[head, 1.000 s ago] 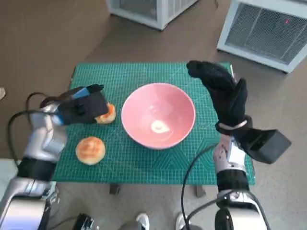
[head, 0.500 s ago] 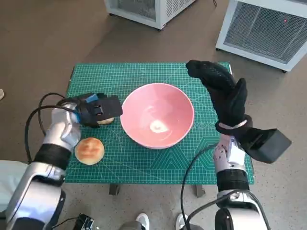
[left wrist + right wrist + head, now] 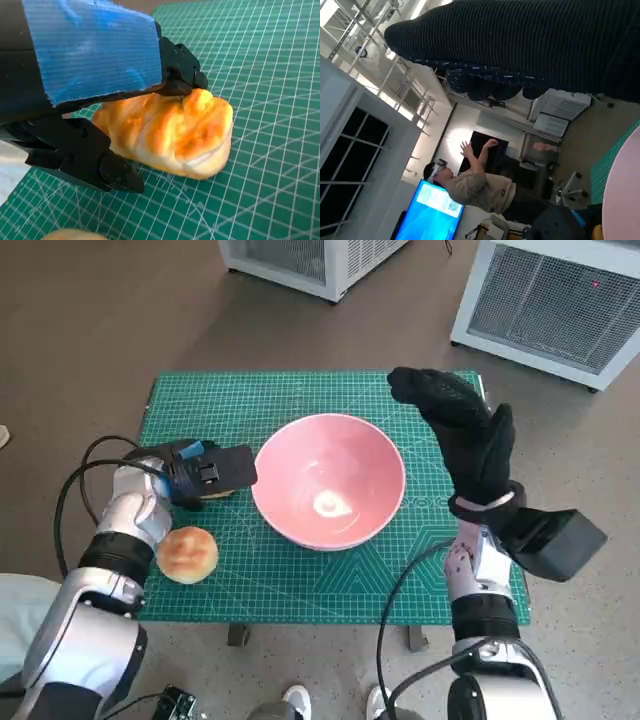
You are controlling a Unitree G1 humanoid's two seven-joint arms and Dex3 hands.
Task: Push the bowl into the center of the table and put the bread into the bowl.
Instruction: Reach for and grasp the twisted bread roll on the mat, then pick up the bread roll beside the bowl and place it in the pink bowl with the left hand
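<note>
— What are your hands doing?
— My left hand (image 3: 205, 473) is pinching a golden bread (image 3: 172, 132) on the green mat (image 3: 300, 580), beside the pink bowl (image 3: 328, 493). My right hand (image 3: 462, 435) is standing up with fingers together, holding nothing.
— Where is the bowl sitting?
— It is sitting mid-mat.

The mat (image 3: 300, 405) on the table is deep green, ruled with a fine pale grid. The bowl (image 3: 328, 494) is soft pink with a whitish gleam inside. Both breads (image 3: 170, 132) (image 3: 186, 552) are golden orange, paler at the edges. The left hand (image 3: 205, 473) is black with blue tape, the right hand (image 3: 462, 435) black knit.
</note>
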